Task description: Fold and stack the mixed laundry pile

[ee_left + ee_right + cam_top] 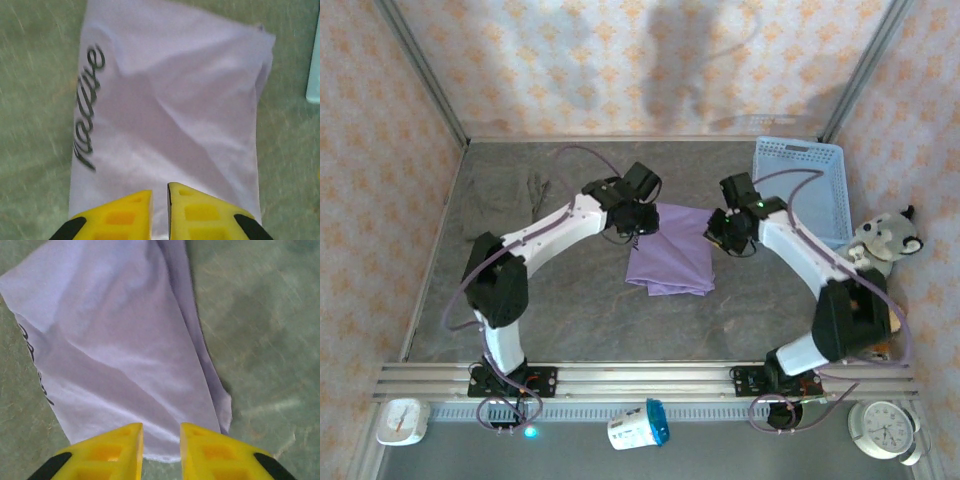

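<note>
While the lavender T-shirt (670, 250) lies in the middle of the surface (570, 320), it is seen as a compact, nearly square folded bundle. Dark writing (90, 105) runs along one edge. The left claw (160, 192) is held just over one end of the shirt, and its yellow fingers are parted by a thin gap. The right claw (161, 432) is held over the other corner of that same far end. Its fingers are parted a bit wider, and the shirt's hem is seen between them. No cloth is seen pinched in either claw.

The step in hand is judged to be the folding of the shirt, with the folds already made and the shirt now only being straightened. For the next move, the shirt's edges and corners would only need to be straightened. The shirt would only need to be adjusted in place, with both corners kept level so the fold comes out straight.

The olive-grey garment (510, 195) is left flat at the far left of the surface, well apart from the shirt, and it is already folded. So the task is judged to be more than half done.

The surface is grey and looks like stone. A light blue basket (798, 150) is set at the far right, and a grey wolf toy (885, 240) is propped just beside it. The space is closed in by walls (650, 60) with an orange flower pattern.
</note>
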Action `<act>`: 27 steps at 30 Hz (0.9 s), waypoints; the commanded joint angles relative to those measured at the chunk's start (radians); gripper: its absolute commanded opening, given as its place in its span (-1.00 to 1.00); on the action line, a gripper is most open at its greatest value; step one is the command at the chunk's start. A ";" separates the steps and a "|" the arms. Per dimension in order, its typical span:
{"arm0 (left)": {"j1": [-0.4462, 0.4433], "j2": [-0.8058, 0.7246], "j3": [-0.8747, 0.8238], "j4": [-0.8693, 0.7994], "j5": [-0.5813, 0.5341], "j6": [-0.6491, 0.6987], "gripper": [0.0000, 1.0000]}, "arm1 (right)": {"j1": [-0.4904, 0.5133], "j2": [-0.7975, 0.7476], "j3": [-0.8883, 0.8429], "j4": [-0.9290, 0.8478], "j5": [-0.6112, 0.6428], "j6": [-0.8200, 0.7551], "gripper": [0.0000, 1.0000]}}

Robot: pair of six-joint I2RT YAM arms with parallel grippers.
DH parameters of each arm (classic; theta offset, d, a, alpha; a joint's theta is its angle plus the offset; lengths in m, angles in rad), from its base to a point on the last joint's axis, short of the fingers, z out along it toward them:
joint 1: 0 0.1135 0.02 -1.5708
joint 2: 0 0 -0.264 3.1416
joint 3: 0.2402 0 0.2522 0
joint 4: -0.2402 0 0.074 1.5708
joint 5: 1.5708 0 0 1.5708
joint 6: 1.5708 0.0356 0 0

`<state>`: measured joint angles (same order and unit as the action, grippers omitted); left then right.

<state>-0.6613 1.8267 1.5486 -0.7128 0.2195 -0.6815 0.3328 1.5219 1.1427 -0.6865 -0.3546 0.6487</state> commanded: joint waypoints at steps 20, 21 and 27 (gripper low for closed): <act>-0.043 0.016 -0.392 0.044 -0.066 -0.072 -0.91 | -0.072 0.484 0.254 0.083 0.098 0.116 -0.67; -0.044 0.000 -0.386 0.031 -0.067 -0.070 -0.90 | -0.072 0.478 0.263 0.078 0.092 0.106 -0.67; -0.043 -0.048 -0.282 -0.072 -0.101 -0.053 -0.66 | -0.058 0.371 0.302 0.024 0.131 0.016 -0.58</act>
<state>-0.7116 1.8347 1.2098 -0.6888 0.1711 -0.7353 0.2619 1.9766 1.4040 -0.6159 -0.2794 0.7197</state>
